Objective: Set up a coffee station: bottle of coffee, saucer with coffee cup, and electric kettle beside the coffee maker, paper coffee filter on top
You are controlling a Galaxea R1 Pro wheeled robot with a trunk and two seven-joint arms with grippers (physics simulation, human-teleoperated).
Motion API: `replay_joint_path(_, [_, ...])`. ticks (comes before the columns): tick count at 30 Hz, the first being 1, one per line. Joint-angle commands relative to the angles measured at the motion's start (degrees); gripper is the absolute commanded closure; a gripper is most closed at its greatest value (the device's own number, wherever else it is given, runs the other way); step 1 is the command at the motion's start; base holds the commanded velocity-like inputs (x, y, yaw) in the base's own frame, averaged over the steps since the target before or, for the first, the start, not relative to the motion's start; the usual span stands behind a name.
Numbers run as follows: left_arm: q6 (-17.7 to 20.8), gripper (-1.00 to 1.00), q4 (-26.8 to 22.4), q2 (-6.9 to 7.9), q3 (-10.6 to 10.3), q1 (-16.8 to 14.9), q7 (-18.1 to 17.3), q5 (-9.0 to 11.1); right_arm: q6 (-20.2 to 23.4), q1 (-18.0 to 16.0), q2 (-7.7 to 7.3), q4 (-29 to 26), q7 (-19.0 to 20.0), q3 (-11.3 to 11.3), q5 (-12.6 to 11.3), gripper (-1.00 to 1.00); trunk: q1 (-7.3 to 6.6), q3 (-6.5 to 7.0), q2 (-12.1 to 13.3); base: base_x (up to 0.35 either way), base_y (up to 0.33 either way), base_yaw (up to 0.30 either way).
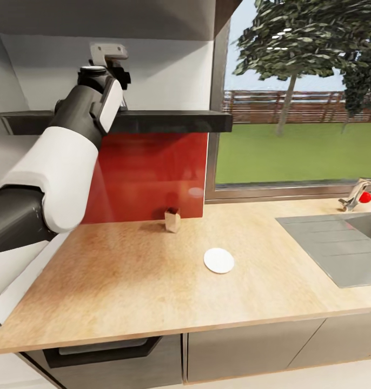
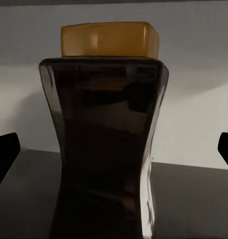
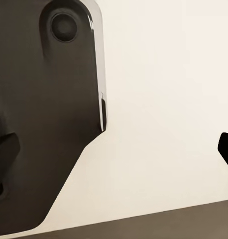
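Note:
The bottle of coffee (image 2: 106,144), a dark brown jar with a yellow lid, stands upright on the black kitchen shelf (image 1: 169,121). In the left wrist view it sits close between the fingertips (image 2: 5,149) of my left gripper (image 2: 114,154), which is open around it without touching. In the head view my left arm reaches up to the shelf, and its wrist (image 1: 107,65) hides the jar. The white saucer (image 1: 218,260) lies flat on the kitchen countertop (image 1: 126,281). My right gripper (image 3: 114,154) is open with nothing between its fingers, in front of a pale surface.
A small tan paper-like object (image 1: 172,220) stands by the red backsplash (image 1: 153,173). The steel sink (image 1: 337,243) and its tap (image 1: 358,195) are at the right, under a window. A dark part of the robot (image 3: 44,109) shows close by in the right wrist view.

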Motion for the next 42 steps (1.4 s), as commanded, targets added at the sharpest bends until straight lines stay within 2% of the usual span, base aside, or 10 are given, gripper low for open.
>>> replay_joint_path(1, [0.36, -1.00, -0.09, -0.02, 0.07, 0.20, 0.07, -0.37, -0.21, -0.04, 0.00, 0.04, -0.03, 0.08, -0.34, -1.00, 0.03, -0.12, -0.12, 0.015, 0.000, 0.000])
replay_joint_path(7, [0.34, -1.00, -0.09, 0.11, 0.11, 0.70, 0.11, -0.37, -0.21, -0.04, 0.01, 0.04, -0.03, 0.08, -0.34, -1.00, 0.03, -0.12, -0.12, 0.086, 0.000, 0.000])
replay_joint_path(11, [0.33, -1.00, -0.08, 0.82, 0.12, 0.81, 0.07, -0.30, -0.21, -0.04, 0.01, 0.04, -0.03, 0.08, -0.34, -1.00, 0.03, -0.12, -0.12, 0.125, 0.000, 0.000])
replay_joint_path(34, [0.23, -1.00, -0.06, 1.40, 0.12, 0.99, 0.04, -0.30, -0.21, -0.04, 0.00, 0.06, -0.03, 0.08, -0.34, -1.00, 0.03, -0.12, -0.12, 0.046, 0.012, 0.000])
replay_joint_path(42, [0.07, -1.00, -0.16, 1.40, 0.10, 3.37, -0.34, -0.22, -0.21, -0.04, 0.01, 0.07, -0.03, 0.08, -0.34, -1.00, 0.03, -0.12, -0.12, 0.000, 0.000, 0.000])
